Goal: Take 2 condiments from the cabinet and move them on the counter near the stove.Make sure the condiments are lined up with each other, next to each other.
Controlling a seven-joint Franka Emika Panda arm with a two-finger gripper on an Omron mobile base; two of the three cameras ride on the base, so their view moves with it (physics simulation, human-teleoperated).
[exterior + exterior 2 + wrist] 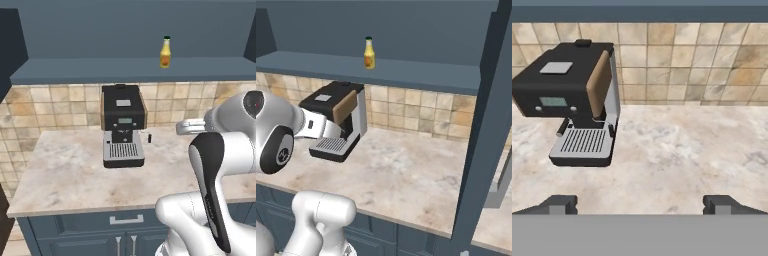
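A small yellow-orange bottle [165, 53] [369, 54] with a green cap stands upright on the dark blue cabinet shelf [100, 70] [416, 71]. The grey-white shaker and the stove are out of view. My gripper [641, 205] is open, its fingertips [559, 204] wide apart with nothing between them. It hovers high over the beige marbled counter [65, 175] [406, 170] [682, 145], at about the height of the shelf. The hand [189, 126] sits to the right of the coffee machine.
A black coffee machine [122, 129] [336, 117] [574, 107] stands at the back of the counter against the tiled wall. The open blue cabinet door [483, 130] hangs at the right, and another dark door edge [10, 50] is at the left. Blue drawer cupboards [100, 232] sit below.
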